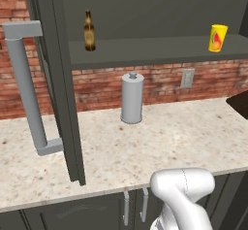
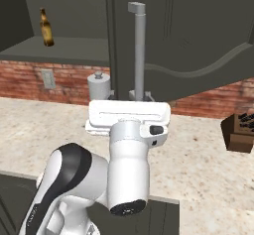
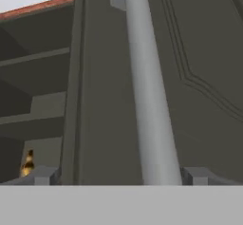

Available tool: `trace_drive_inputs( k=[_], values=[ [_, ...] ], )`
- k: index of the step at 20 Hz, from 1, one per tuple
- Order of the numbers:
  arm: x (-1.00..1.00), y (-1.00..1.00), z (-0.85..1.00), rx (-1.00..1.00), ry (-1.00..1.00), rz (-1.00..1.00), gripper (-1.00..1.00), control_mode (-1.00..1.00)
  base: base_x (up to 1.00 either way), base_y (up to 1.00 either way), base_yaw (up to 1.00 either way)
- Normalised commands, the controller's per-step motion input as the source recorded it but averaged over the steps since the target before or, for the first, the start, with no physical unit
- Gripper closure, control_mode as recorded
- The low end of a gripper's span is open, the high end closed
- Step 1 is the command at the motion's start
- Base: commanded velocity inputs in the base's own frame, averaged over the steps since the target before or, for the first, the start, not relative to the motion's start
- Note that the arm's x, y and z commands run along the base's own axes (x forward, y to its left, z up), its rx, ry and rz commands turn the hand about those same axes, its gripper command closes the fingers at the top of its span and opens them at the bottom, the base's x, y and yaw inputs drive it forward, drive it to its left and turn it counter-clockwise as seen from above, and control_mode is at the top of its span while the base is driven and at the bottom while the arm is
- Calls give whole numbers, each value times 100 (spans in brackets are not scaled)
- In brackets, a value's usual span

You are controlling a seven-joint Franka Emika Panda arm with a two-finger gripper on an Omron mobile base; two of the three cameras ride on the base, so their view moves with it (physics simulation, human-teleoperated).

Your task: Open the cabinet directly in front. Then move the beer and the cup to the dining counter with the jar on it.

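Standing fully open, the jaws of the gripper straddle the right door's bar handle without clamping it; one fingertip shows on each side. Both doors of the cabinet are swung outward. On its shelf, the beer stands near the left edge, the cup near the right. Below, a grey canister stands at the counter's rear edge; a knife block occupies the right.

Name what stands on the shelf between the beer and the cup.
Nothing: in the left base view the shelf is bare between the beer at its left and the cup at its right. The grey canister stands lower, on the counter.
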Motion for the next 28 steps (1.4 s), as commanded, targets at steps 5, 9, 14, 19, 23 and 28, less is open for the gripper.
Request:
trace_drive_inputs(
  k=[5, 9, 14, 19, 23, 28],
  values=[
    [-29, -5, 0, 3, 0, 0, -100, -100, 0, 0, 0],
    [0, 1, -3, 0, 0, 0, -100, -100, 0, 0, 0],
    [-79, -5, -46, -1, 0, 0, -100, -100, 0, 0, 0],
    [-100, 32, -97, -9, -4, 0, -100, -100, 0, 0, 0],
    [-77, 100, -89, -10, -15, -8, -100, -100, 0, 0, 0],
    [-15, 100, -64, -13, -26, -24, -100, -100, 0, 0, 0]
  ],
)
